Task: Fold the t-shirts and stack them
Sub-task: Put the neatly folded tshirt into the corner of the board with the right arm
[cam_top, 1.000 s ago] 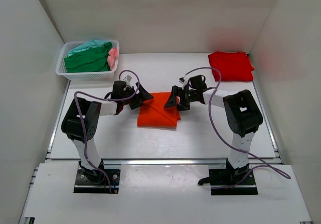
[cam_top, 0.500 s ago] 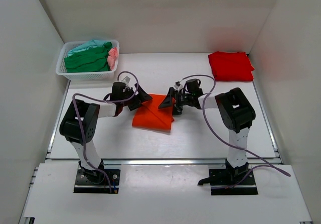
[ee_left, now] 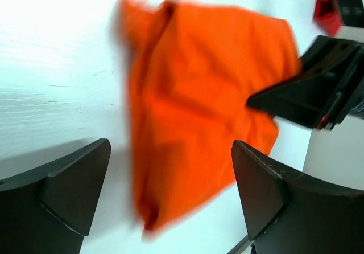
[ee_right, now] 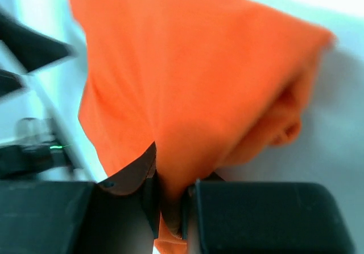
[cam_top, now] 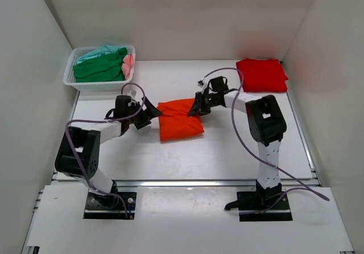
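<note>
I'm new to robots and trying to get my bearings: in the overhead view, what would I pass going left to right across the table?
white basket → left gripper → orange t-shirt → right gripper → red t-shirt

You are in a robotics lab test cell: a white table [cam_top: 170, 157] is boxed in on three sides by plain white panels [cam_top: 187, 20]. The left arm [cam_top: 79, 151] and right arm [cam_top: 266, 123] stand on black base plates [cam_top: 111, 204] fixed by an aluminium rail [cam_top: 187, 183] at its near edge. Purple cables [cam_top: 222, 69] run exposed along both arms, and your props on the table are a white mesh basket [cam_top: 99, 85] of tees [cam_top: 99, 69], a folded red t-shirt [cam_top: 261, 74] and an orange t-shirt [cam_top: 180, 119].
</note>
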{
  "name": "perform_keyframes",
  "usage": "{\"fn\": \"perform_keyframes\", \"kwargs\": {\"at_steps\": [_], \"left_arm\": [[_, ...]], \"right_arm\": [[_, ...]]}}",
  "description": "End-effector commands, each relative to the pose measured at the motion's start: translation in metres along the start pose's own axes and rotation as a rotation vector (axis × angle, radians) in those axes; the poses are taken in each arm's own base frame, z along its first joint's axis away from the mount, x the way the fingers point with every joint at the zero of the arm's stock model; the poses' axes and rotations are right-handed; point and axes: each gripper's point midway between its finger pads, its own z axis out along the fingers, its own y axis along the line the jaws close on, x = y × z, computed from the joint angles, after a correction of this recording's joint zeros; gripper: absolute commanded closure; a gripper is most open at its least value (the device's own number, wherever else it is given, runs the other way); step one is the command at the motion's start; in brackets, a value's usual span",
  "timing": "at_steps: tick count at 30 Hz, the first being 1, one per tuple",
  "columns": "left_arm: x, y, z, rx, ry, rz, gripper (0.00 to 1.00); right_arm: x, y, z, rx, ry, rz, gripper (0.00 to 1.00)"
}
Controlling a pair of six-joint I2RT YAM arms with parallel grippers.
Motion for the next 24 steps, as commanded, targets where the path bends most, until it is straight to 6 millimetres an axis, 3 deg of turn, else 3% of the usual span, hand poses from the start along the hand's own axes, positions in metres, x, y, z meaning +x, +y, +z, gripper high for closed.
{"fn": "perform_keyframes", "kwargs": {"at_steps": [1, 6, 7, 11, 16, 17, 18, 22, 24], "left_arm": [[-0.019, -0.022, -0.027, 0.027, -0.068, 0.072, 0.01], [-0.031, -0.033, -0.04, 0.057, -0.13, 0.074, 0.02], [-0.028, -0.035, -0.04, 0.064, -0.121, 0.077, 0.01], [-0.025, -0.031, -0.039, 0.057, -0.11, 0.094, 0.01], [-0.02, -0.019, -0.042, 0.026, -0.097, 0.102, 0.01], [-0.021, -0.016, -0.042, 0.019, -0.099, 0.106, 0.01], [-0.018, -0.01, -0.042, 0.005, -0.091, 0.105, 0.02], [-0.018, -0.005, -0.04, -0.007, -0.084, 0.116, 0.01], [-0.014, -0.004, -0.037, -0.01, -0.063, 0.112, 0.01]], "right_arm": [[-0.041, -0.019, -0.073, 0.208, -0.084, -0.288, 1.0], [-0.087, -0.033, -0.137, 0.347, -0.204, -0.493, 1.0], [-0.095, -0.029, -0.143, 0.36, -0.225, -0.522, 0.99], [-0.126, -0.047, -0.178, 0.466, -0.274, -0.627, 1.0], [-0.167, -0.071, -0.232, 0.55, -0.358, -0.626, 1.0], [-0.176, -0.063, -0.239, 0.549, -0.38, -0.659, 1.0], [-0.182, -0.071, -0.261, 0.58, -0.406, -0.652, 1.0], [-0.209, -0.086, -0.297, 0.607, -0.457, -0.693, 1.0], [-0.218, -0.107, -0.317, 0.627, -0.465, -0.667, 0.99]]}}
